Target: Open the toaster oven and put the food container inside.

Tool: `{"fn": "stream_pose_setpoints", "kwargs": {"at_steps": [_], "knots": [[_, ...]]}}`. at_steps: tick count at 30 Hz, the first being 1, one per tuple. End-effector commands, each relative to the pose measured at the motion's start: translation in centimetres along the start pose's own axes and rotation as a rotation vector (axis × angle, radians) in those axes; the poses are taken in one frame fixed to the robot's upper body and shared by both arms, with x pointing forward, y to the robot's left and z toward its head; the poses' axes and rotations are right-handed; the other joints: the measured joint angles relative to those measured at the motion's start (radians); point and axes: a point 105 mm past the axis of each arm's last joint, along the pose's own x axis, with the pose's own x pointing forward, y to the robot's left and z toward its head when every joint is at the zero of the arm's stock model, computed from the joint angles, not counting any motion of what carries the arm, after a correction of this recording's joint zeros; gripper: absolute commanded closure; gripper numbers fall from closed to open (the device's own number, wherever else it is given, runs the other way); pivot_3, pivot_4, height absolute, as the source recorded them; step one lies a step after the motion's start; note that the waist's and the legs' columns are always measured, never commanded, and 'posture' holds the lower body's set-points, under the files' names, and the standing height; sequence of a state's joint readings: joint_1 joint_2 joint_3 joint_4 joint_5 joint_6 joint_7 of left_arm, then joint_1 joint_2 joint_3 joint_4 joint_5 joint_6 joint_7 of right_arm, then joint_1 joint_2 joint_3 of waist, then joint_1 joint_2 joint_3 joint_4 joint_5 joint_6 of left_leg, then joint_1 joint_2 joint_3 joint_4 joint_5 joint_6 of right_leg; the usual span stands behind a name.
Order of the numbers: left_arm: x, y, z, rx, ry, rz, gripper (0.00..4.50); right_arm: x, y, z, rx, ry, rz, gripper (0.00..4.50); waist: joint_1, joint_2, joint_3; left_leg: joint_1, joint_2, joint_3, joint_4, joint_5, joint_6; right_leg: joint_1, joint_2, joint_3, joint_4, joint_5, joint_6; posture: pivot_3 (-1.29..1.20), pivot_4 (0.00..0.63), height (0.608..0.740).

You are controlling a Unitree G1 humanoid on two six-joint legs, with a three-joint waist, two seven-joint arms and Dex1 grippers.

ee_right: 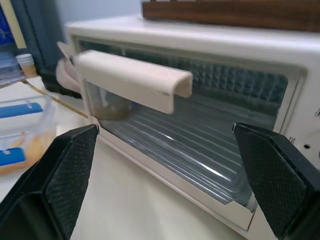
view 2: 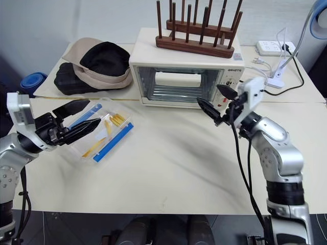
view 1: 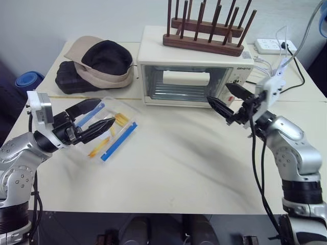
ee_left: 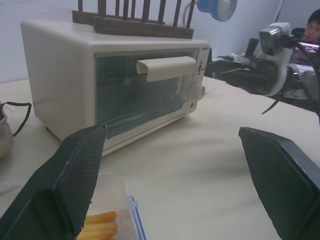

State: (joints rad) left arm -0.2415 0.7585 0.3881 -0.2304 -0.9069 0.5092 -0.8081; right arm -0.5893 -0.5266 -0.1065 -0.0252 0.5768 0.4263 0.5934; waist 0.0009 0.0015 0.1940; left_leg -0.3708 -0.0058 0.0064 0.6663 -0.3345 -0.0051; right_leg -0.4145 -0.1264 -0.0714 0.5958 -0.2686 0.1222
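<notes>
Left end effector (view 1: 98, 115): fingers spread wide, empty, poised over the food container (view 1: 110, 129) resting on the tabletop (view 1: 179, 163). Right end effector (view 1: 228, 101): fingers wide, empty, near the closed toaster oven (view 1: 191, 76), partly obscuring its right control panel.

From my remote station, the one piece of writing I can find is a short dark brand word printed at the top of the control panel on the right of the toaster oven (view 1: 194, 69), which stands on the table (view 1: 179, 168). The letters are too small for me to spell out with any confidence. The marks around the knobs below it are too faint to read. Nothing legible shows on the food container (view 1: 110, 127), nor on the wooden rack (view 1: 204, 41) that stands on top of the toaster oven.
</notes>
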Motion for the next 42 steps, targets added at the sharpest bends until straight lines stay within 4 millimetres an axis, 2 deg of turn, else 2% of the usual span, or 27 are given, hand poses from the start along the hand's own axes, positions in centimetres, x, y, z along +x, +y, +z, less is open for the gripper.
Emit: {"fn": "stream_pose_setpoints", "kwargs": {"at_steps": [1, 4, 8, 12, 17, 21, 26, 31, 33, 36, 38, 42], "knots": [[0.5, -1.1, 0.8, -0.009, -0.015, -0.051, 0.00, 1.7, 0.3, 0.8, -0.010, -0.019, 0.031, 0.01, -0.007, 0.000, 0.000, -0.001, 0.000, 0.002, 0.000, 0.000, 0.000, -0.001, 0.000, 0.000, 0.000, 0.000, 0.000, 0.00, 0.150, 0.740], [0.5, -1.0, 0.6, 0.020, -0.011, -0.022, 0.00, 3.1, 1.7, 1.5, -0.023, -0.054, 0.101, 0.01, -0.009, 0.000, 0.000, -0.001, 0.001, 0.004, 0.000, 0.000, 0.000, -0.001, 0.000, -0.001, 0.000, 0.000, 0.000, 0.00, 0.150, 0.740], [0.2, -0.9, 0.2, 0.021, -0.002, 0.003, 0.00, 3.6, 3.6, 1.9, -0.071, -0.077, 0.195, 0.01, -0.009, 0.000, 0.000, 0.000, 0.001, 0.004, 0.001, 0.001, -0.001, -0.001, 0.000, 0.000, 0.002, 0.000, 0.000, 0.00, 0.150, 0.740], [0.1, -0.6, 0.2, 0.015, -0.013, 0.035, 0.00, 3.0, 4.2, 2.0, -0.070, -0.083, 0.232, 0.01, -0.008, 0.000, 0.000, 0.000, 0.001, 0.004, 0.004, 0.001, -0.001, -0.001, 0.000, 0.001, 0.005, 0.000, 0.000, 0.00, 0.150, 0.740], [0.6, 0.5, 0.9, 0.007, -0.052, 0.062, 0.00, 0.5, 5.3, -0.2, -0.103, 0.003, 0.291, 0.01, -0.006, 0.000, 0.000, 0.001, 0.001, 0.005, 0.003, 0.000, -0.001, -0.002, 0.001, 0.002, 0.006, 0.000, 0.000, 0.00, 0.150, 0.740], [1.9, 2.7, 1.9, 0.030, -0.088, 0.127, 0.88, -0.4, 5.9, -1.1, -0.131, 0.035, 0.319, 0.00, -0.004, 0.000, 0.000, 0.001, 0.001, 0.005, 0.006, 0.000, -0.001, -0.001, 0.000, 0.003, 0.008, 0.000, 0.000, 0.00, 0.150, 0.740], [5.7, 4.7, 1.6, 0.107, -0.062, 0.120, 2.46, -0.4, 6.0, -1.4, -0.146, 0.029, 0.310, 0.00, -0.005, -0.001, 0.000, 0.001, 0.000, 0.005, 0.010, 0.000, -0.001, -0.001, 0.001, 0.003, 0.011, 0.000, 0.000, 0.00, 0.150, 0.740], [9.4, 4.8, 0.6, 0.136, -0.030, 0.032, 4.05, -0.3, 5.7, -1.3, -0.168, 0.017, 0.278, 0.00, -0.006, -0.001, 0.000, 0.000, 0.000, 0.007, 0.010, 0.000, -0.001, -0.002, 0.002, 0.004, 0.010, 0.000, 0.000, 0.00, 0.150, 0.740], [10.6, 5.0, 0.1, 0.159, -0.007, 0.019, 4.47, -0.7, 5.5, -1.5, -0.176, 0.017, 0.256, 0.00, -0.004, -0.001, 0.000, 0.000, 0.000, 0.007, 0.010, 0.000, -0.001, -0.002, 0.002, 0.004, 0.010, 0.000, 0.000, 0.00, 0.150, 0.740], [11.7, 4.7, -0.5, 0.194, 0.014, -0.023, 4.47, -1.6, 5.1, -1.8, -0.178, 0.022, 0.221, 0.00, -0.001, -0.001, 0.000, 0.000, 0.000, 0.007, 0.010, 0.000, -0.001, -0.002, 0.002, 0.004, 0.010, 0.000, 0.000, 0.00, 0.150, 0.740], [12.1, 3.8, -1.2, 0.209, 0.043, -0.105, 4.47, -2.8, 4.7, -2.0, -0.166, 0.022, 0.181, 0.00, 0.000, -0.001, 0.000, -0.001, 0.000, 0.007, 0.010, 0.000, -0.001, -0.002, 0.002, 0.003, 0.010, 0.000, 0.000, 0.00, 0.150, 0.740], [12.1, 2.0, -3.4, 0.265, 0.156, -0.243, 4.47, -7.2, 3.7, -3.4, -0.150, 0.078, 0.075, 0.00, 0.014, -0.001, 0.000, -0.001, 0.000, 0.007, 0.010, 0.000, 0.000, -0.002, 0.001, 0.003, 0.009, 0.001, 0.001, 0.00, 0.150, 0.740]]}}
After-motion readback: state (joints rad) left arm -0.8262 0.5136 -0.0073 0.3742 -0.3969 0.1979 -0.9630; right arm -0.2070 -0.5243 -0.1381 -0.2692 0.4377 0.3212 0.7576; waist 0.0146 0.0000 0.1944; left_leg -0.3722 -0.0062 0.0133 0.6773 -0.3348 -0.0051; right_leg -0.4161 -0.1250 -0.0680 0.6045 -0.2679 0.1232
